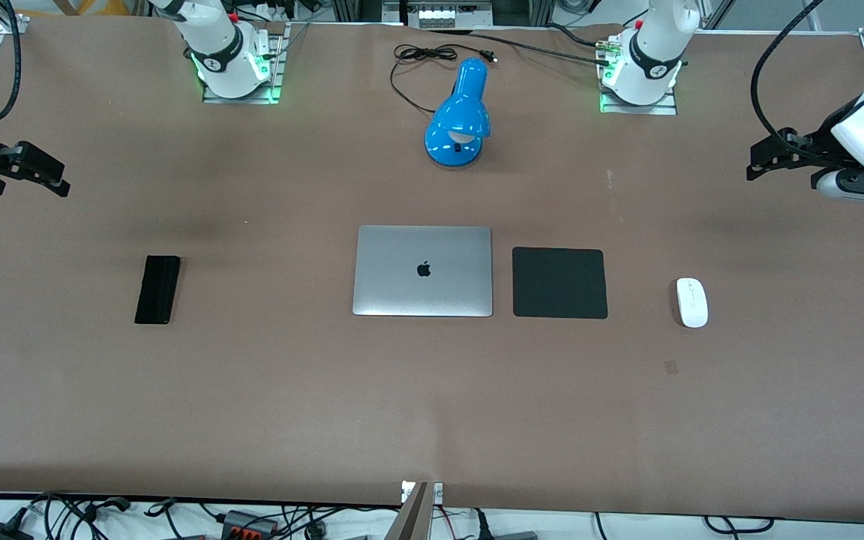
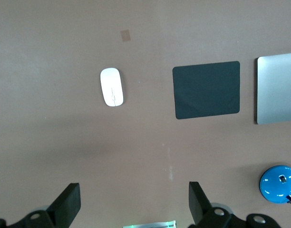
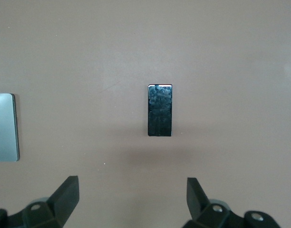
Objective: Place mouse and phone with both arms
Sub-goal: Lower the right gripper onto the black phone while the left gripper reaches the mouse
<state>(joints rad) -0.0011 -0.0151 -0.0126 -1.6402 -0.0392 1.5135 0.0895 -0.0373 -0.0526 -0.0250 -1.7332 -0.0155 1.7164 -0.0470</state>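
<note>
The white mouse (image 1: 691,302) (image 2: 111,87) lies on the brown table toward the left arm's end, beside the square black mat. The slim black phone (image 1: 157,289) (image 3: 160,110) lies flat toward the right arm's end, beside the laptop at some distance. My left gripper (image 1: 758,163) (image 2: 134,202) hangs high above the table's edge at its own end, open and holding nothing. My right gripper (image 1: 49,178) (image 3: 132,198) hangs high at the other end, also open and holding nothing. Both are well apart from the mouse and the phone.
A closed silver laptop (image 1: 423,271) lies mid-table with a square black mat (image 1: 559,283) beside it. A blue desk lamp (image 1: 458,124) with a black cord stands nearer the arm bases. Bare brown table (image 1: 402,405) spreads toward the front camera.
</note>
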